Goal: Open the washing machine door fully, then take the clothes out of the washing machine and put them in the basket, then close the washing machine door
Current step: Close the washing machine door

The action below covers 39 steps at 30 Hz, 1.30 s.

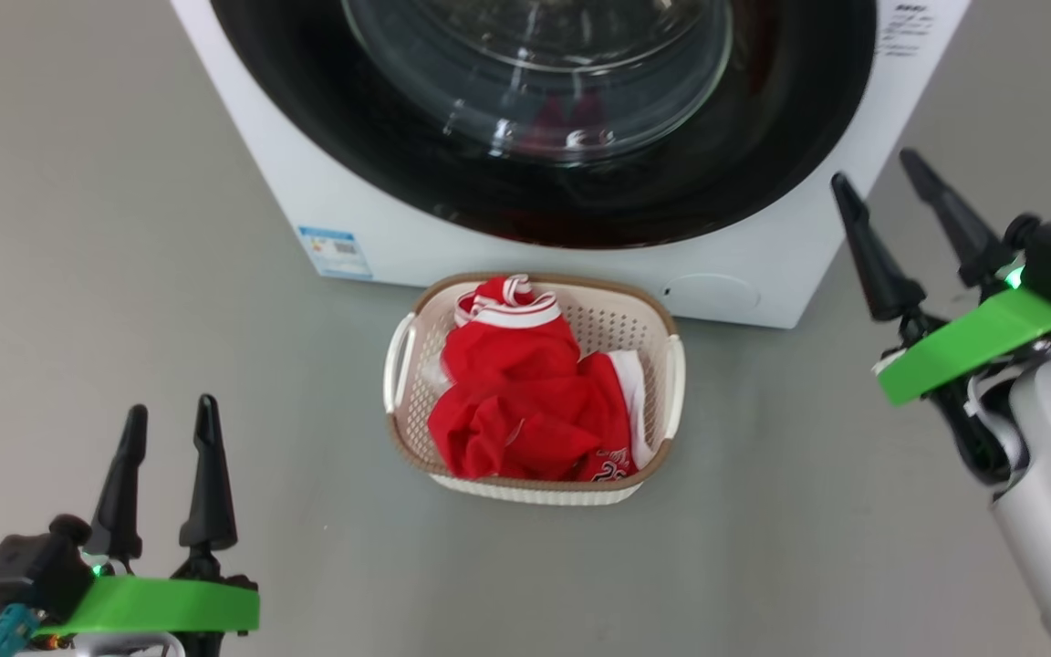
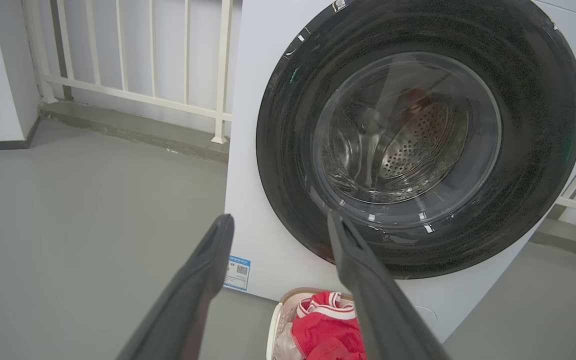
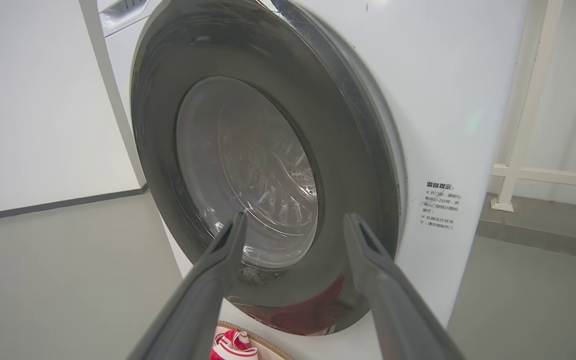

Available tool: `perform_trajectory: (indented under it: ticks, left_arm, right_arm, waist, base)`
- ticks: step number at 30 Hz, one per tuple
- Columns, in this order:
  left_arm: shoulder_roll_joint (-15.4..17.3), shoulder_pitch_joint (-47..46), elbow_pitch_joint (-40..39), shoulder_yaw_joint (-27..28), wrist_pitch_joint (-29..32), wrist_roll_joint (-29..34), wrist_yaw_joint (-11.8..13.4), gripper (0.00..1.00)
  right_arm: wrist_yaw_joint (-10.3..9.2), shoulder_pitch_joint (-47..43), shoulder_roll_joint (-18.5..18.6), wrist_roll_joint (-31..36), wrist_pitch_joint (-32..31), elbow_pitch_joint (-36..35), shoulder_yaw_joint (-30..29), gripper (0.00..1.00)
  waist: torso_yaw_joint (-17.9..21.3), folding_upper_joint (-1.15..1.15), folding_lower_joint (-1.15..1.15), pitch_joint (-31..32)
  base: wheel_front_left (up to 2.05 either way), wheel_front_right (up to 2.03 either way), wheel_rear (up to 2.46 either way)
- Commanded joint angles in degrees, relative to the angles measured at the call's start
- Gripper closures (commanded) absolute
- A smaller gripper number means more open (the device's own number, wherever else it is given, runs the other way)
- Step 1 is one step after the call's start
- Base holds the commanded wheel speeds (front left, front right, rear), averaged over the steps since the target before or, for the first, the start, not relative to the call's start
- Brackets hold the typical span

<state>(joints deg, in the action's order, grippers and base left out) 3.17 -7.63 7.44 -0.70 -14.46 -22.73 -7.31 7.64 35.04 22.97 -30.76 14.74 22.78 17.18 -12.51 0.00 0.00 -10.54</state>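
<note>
The glossy black washing machine door (image 1: 352, 137) lies shut against the white washing machine (image 1: 452, 246), and its glass bowl shows the steel drum behind it. On the floor right in front stands the basket (image 1: 635, 301), with the red clothes (image 1: 525, 392) piled inside, white trim on top. My left gripper (image 1: 171, 408) hovers open and empty at the lower left, well clear of the basket. My right gripper (image 1: 874, 167) is open and empty beside the machine's right corner. In the wrist views, the left gripper (image 2: 280, 216) and the right gripper (image 3: 296, 215) both face the door (image 2: 293, 150) (image 3: 343, 165).
A blue label sticker (image 1: 336, 251) marks the machine's lower front. A white railing (image 2: 143, 50) on a low kerb runs behind the machine on the left, and more railing (image 3: 528, 100) stands to its right. Grey floor (image 1: 124, 274) surrounds the basket.
</note>
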Motion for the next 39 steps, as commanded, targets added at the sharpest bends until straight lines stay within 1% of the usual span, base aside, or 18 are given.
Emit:
perform_trajectory:
  ticks: [1, 13, 24, 33, 39]
  left_arm:
    - [1.6, -0.2, -1.6, 1.7, -0.5, 0.4, -0.2, 0.00]
    - [2.9, 1.8, -2.5, 1.0, -0.4, -1.7, -0.2, 0.00]
    - [3.5, 3.1, -3.3, 1.1, 0.6, -2.8, 0.1, 0.00]
    - [3.7, 4.0, -3.9, 0.8, 1.1, -3.4, 0.3, 0.00]
    - [3.9, 4.2, -4.2, 0.6, 1.3, -3.7, 0.4, 0.00]
  right_arm:
    - [-0.15, -1.7, -0.4, 0.6, 0.3, -1.8, 0.2, 0.00]
    - [-0.15, -7.8, -3.5, 1.0, 0.3, -4.7, -1.5, 0.00]
    - [-0.15, -11.9, -4.5, 1.9, 0.3, -7.0, -2.4, 0.00]
    - [-0.15, -15.7, -6.6, 3.0, 0.3, -8.0, -5.3, 0.00]
    - [-0.15, -16.9, -7.4, 3.6, 0.3, -8.4, -6.0, 0.00]
  waist:
    - [1.3, 0.00, 0.00, 1.4]
    - [4.4, 0.00, 0.00, 4.1]
    - [7.0, 0.00, 0.00, 5.6]
    - [8.0, 0.00, 0.00, 6.4]
    - [8.3, 0.00, 0.00, 6.6]
  base:
    - [0.00, 0.00, 0.00]
    - [0.00, 0.00, 0.00]
    - [0.00, 0.00, 0.00]
    - [0.00, 0.00, 0.00]
    - [0.00, 0.00, 0.00]
